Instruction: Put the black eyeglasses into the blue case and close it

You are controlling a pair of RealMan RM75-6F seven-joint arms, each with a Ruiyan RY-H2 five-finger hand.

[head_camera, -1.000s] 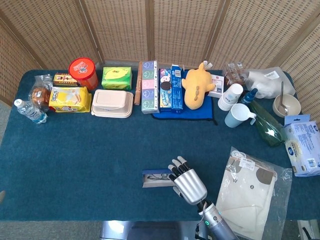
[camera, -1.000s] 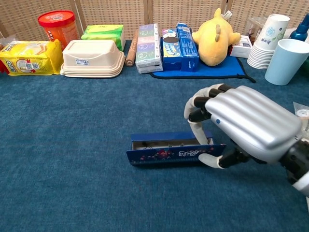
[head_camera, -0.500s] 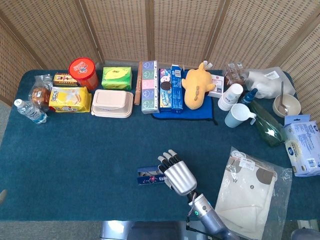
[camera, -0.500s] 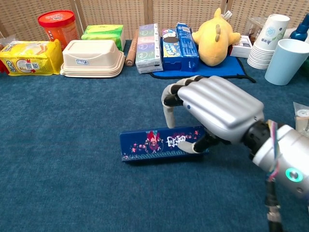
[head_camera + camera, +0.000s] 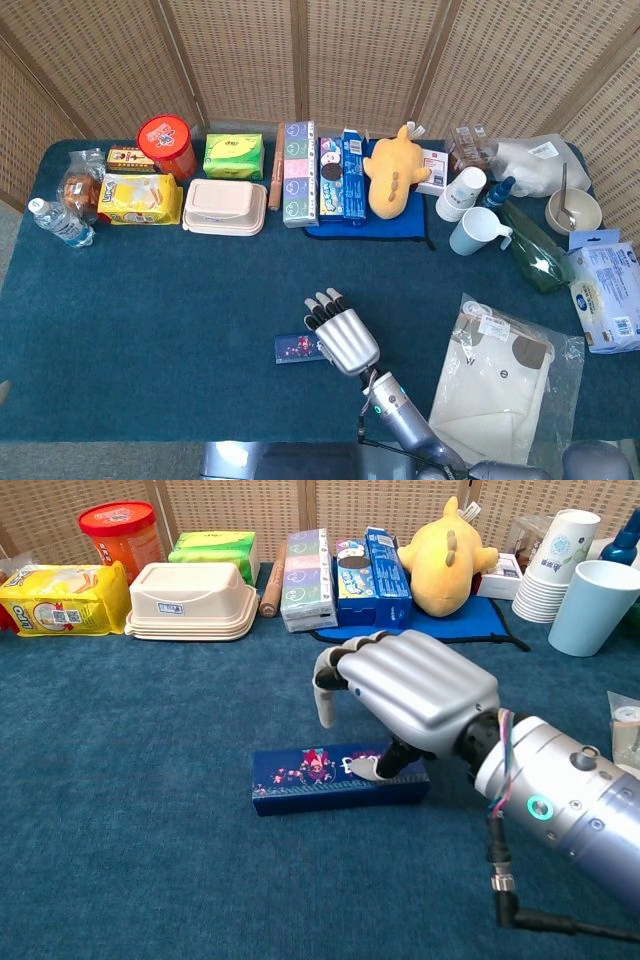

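The blue case lies closed on the blue tablecloth, its flowered lid facing up; in the head view the case sits near the table's front middle. My right hand arches over the case's right half, thumb touching the lid, fingers curved down beyond its far edge without touching it. From above, the right hand covers the case's right end. The black eyeglasses are not visible. My left hand is out of both views.
A clear bag with a folded cloth lies to the right of the hand. A pale blue mug, paper cups, a yellow plush toy and several boxes line the back of the table.
The case's lid has gone from open to closed flat. My right hand has moved left and forward over the case, and the case has shifted slightly left.
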